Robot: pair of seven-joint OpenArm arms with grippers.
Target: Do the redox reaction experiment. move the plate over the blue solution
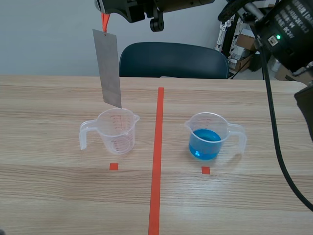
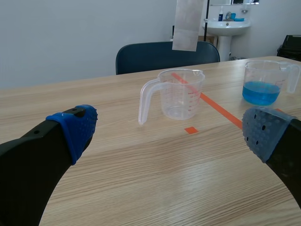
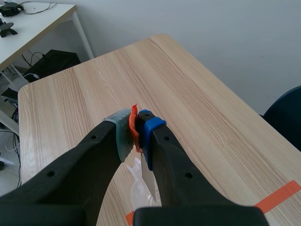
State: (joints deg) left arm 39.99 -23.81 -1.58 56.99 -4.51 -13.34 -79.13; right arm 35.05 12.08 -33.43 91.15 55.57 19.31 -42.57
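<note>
left claw [image 2: 170, 134]: spread wide, holding nothing, low over the wood-grain table [image 2: 141, 188]
right claw [image 3: 136, 129]: clamped on the orange tab [image 3: 134, 123] of the plate [image 3: 146, 179], a grip its own wrist view and the scene view show
plate position: hanging upright above the empty cup [image 1: 116, 131]; the left wrist view shows a gap between them
blue solution [image 1: 204, 144]: in the other cup [image 1: 208, 128], well apart from the plate
room: dark chair [image 1: 173, 61], pale wall, sink [image 2: 225, 26] beyond

On the tabletop [image 1: 49, 196], the empty beaker [image 1: 115, 131] stands left of the tape line [image 1: 157, 156] and the beaker with solution [image 1: 208, 137] right of it (well apart). The plate [image 1: 107, 68] hangs above the empty beaker — pinched in the right tool [image 1: 103, 17] — with a chair [image 1: 171, 61] behind.
</note>
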